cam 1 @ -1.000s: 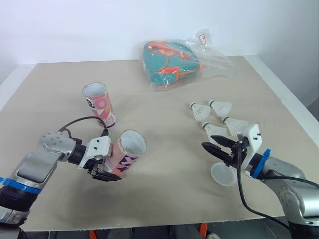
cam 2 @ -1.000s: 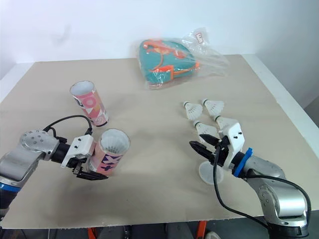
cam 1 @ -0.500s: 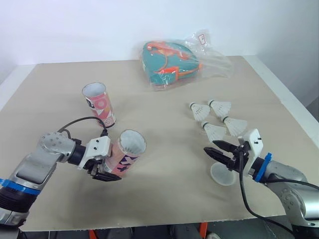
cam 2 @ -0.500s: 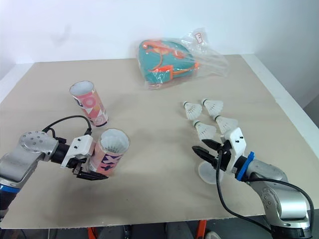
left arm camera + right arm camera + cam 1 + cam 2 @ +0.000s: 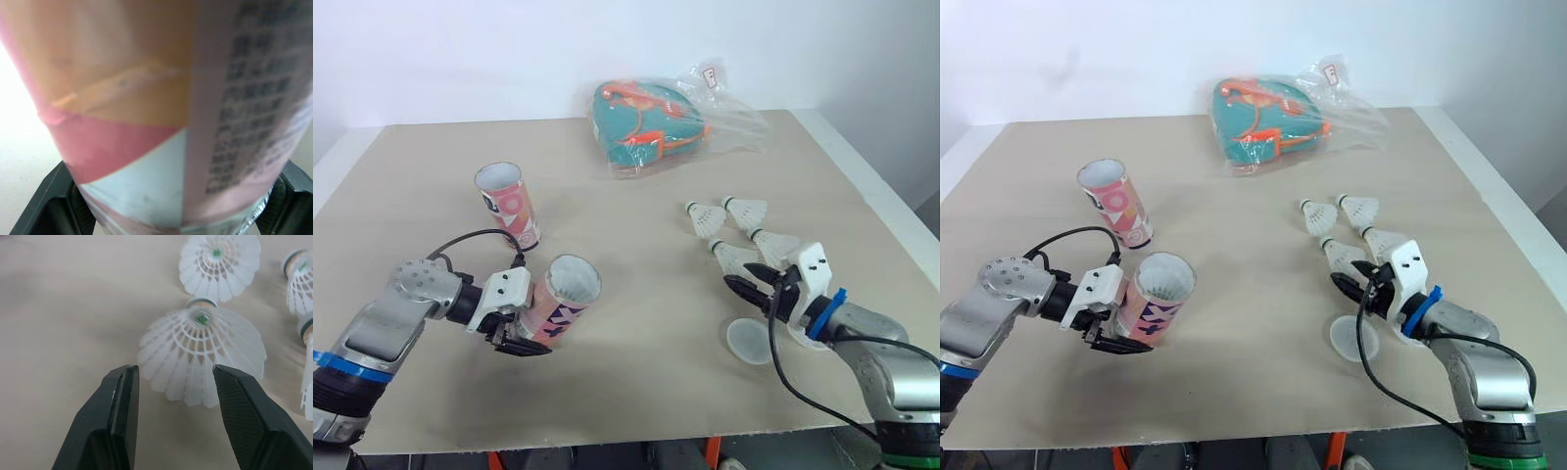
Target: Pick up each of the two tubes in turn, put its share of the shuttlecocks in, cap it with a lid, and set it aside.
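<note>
Early in the task, judging by the layout. Loading begun as far as can be seen: four shuttlecocks [image 5: 736,258] lying loose in a cluster on the right side of the table [image 5: 646,392], feathers seen inside the first tube. Nothing capped yet, with one translucent lid [image 5: 750,340] lying flat near the front right, just beside the cluster. First tube [image 5: 563,299] already picked up and held tilted at the front left, open mouth turned up and towards the middle of the table. Second tube [image 5: 509,204] standing upright and open farther back on the left, well apart from both grippers. Left to do: the rest of the loading, both cappings, both settings aside (so nearly everything). Bagged teal item [image 5: 656,122] at the back, not part of the job.

Left gripper [image 5: 521,338]: clamped around the lower body of the held tube, black fingers [image 5: 44,196] pressed on either side of its printed wall.

Right gripper [image 5: 741,284]: low over the table at the near end of the cluster, spread moderately wide and holding nothing. In the right wrist view, fingers [image 5: 120,401] flanking the feather skirt of the nearest shuttlecock, just short of touching it. Probably lining up for the next grasp.
</note>
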### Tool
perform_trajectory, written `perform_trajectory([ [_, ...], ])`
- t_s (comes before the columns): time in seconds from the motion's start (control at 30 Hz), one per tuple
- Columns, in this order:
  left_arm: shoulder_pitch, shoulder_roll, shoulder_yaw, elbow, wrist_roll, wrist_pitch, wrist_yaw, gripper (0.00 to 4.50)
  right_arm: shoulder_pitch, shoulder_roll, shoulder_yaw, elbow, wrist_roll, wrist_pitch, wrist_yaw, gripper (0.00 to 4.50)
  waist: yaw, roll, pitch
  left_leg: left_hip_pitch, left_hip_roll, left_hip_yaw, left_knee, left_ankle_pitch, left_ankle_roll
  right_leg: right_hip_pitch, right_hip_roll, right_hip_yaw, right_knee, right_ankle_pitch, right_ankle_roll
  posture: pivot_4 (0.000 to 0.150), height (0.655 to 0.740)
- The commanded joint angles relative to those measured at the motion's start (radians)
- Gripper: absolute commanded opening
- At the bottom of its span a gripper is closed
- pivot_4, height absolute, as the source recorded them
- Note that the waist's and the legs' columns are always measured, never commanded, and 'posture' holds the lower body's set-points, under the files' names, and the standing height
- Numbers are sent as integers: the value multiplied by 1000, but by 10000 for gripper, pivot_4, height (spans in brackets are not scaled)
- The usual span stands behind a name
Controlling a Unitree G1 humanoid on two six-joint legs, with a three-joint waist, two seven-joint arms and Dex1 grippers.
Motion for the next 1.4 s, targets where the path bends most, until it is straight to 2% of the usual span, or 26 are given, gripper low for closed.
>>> perform_trajectory([
  [0.03, 25, -4, -45, 3, 14, 17, 5, 36515, -40, 7, 6, 10, -17, -19, -12, 26460, 0, 0, 0, 0, 0, 0, 0, 0, 0, 0, 0, 0, 0, 0, 0, 1500, 7387],
  [0.37, 36, -7, -43, 1, 12, 15, 18, 36515, -130, 43, 58, 101, -80, -56, -32, 26460, 0, 0, 0, 0, 0, 0, 0, 0, 0, 0, 0, 0, 0, 0, 0, 1500, 7387],
  [0.47, 39, -7, -43, 0, 11, 14, 23, 36515, -138, 50, 58, 120, -91, -69, -36, 18298, 1, 0, 0, 0, 0, 0, 0, 0, 0, 0, 0, 0, 0, 0, 0, 1500, 7387],
  [0.57, 45, -6, -42, -1, 11, 10, 26, 36515, -137, 52, 57, 115, -92, -71, -33, 4225, 0, 0, 0, 0, 0, 0, 0, 0, 0, 0, 0, 0, 0, 0, 0, 1500, 7387],
  [0.6, 46, -6, -42, -1, 11, 10, 26, 36515, -135, 52, 56, 111, -90, -71, -30, 928, 0, 0, 0, 0, 0, 0, 0, 0, 0, 0, 0, 1, 0, 0, 0, 1500, 7387],
  [1.1, 37, -9, -45, -9, 9, 19, 21, 36515, -99, 35, 36, 4, -29, -42, 22, 928, 1, 0, 0, 0, 0, 0, 0, 0, 0, 0, 0, 1, 0, 0, 0, 1500, 7387],
  [1.2, 34, -11, -47, -5, 11, 19, 22, 36515, -51, 14, 15, -87, 43, 15, 63, 10255, 1, 1, 0, 0, 0, 0, 0, 0, 0, 0, 0, 0, 0, 0, 0, 1500, 7387],
  [1.37, 32, -11, -49, -5, 10, 20, 20, 36515, -39, -14, 18, -133, 34, 92, 18, 33033, 1, 0, 0, 0, 0, 0, 1, 0, 0, 0, 0, 1, 0, 1, 1, 1500, 7387],
  [1.4, 32, -11, -50, -5, 10, 19, 19, 36515, -39, -12, 19, -141, 38, 100, 15, 33033, 1, 0, 0, 0, 0, 0, 1, 0, 0, 0, 0, 0, 0, 1, 1, 1500, 7387],
])
